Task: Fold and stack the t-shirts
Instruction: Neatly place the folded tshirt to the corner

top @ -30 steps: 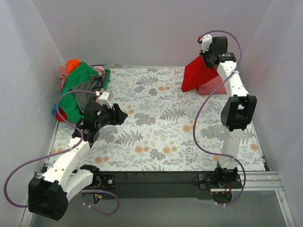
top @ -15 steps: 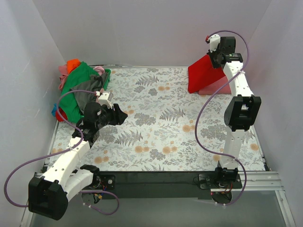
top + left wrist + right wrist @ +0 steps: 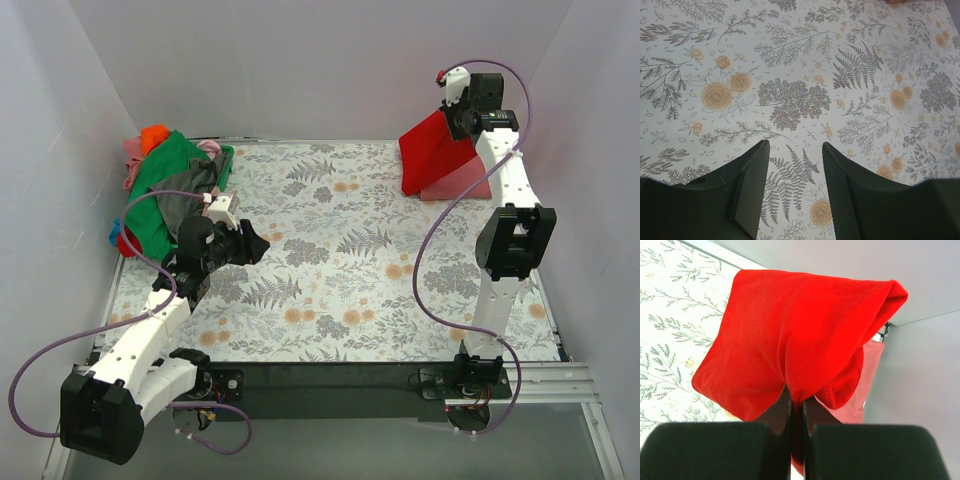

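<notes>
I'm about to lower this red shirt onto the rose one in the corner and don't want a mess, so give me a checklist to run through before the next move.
1. Grip: the right gripper is shut on the bright red shirt: ok.
2. Fold: the bright red shirt hangs bunched, so whether it is neatly folded: cannot tell.
3. Target: the rose-red shirt lies flat in the far right corner, below the hanging one: ok.
4. Other arm: the left gripper is open and empty over the table cloth, far from the corner: ok.
5. The shirt pile sits far left, out of the way: ok.
</notes>
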{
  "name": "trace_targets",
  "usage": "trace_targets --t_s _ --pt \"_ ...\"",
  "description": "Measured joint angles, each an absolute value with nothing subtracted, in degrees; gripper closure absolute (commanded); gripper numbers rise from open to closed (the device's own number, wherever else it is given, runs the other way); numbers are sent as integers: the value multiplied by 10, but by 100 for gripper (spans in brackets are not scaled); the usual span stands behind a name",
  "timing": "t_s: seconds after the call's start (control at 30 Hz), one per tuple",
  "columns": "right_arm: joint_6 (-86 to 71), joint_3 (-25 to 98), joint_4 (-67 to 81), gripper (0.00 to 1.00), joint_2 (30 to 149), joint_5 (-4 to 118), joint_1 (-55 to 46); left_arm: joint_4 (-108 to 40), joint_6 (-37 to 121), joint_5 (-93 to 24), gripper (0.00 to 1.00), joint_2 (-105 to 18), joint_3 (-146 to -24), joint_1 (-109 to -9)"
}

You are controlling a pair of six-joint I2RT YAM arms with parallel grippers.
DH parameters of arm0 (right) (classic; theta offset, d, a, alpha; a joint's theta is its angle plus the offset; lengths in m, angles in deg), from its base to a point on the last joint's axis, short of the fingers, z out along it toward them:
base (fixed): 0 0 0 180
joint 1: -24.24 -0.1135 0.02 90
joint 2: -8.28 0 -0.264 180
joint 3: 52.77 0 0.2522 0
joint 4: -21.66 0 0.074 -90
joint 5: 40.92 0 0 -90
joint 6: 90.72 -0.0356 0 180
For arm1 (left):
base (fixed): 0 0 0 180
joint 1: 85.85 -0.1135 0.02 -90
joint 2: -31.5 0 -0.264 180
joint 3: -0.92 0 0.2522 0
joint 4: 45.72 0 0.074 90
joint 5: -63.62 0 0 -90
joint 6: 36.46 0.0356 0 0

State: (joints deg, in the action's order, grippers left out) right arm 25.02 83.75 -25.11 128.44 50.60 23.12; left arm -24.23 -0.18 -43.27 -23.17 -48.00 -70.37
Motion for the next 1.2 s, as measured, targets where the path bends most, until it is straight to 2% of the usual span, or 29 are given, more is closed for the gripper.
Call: trace_targets --t_s 0.9,1.2 --pt "265 838 -251 99 1278 503 256 -243 0 -433 55 -235 -480 -704" --pt "279 838 -248 99 1278 466 252 -243 0 -433 55 -235 -480 -704"
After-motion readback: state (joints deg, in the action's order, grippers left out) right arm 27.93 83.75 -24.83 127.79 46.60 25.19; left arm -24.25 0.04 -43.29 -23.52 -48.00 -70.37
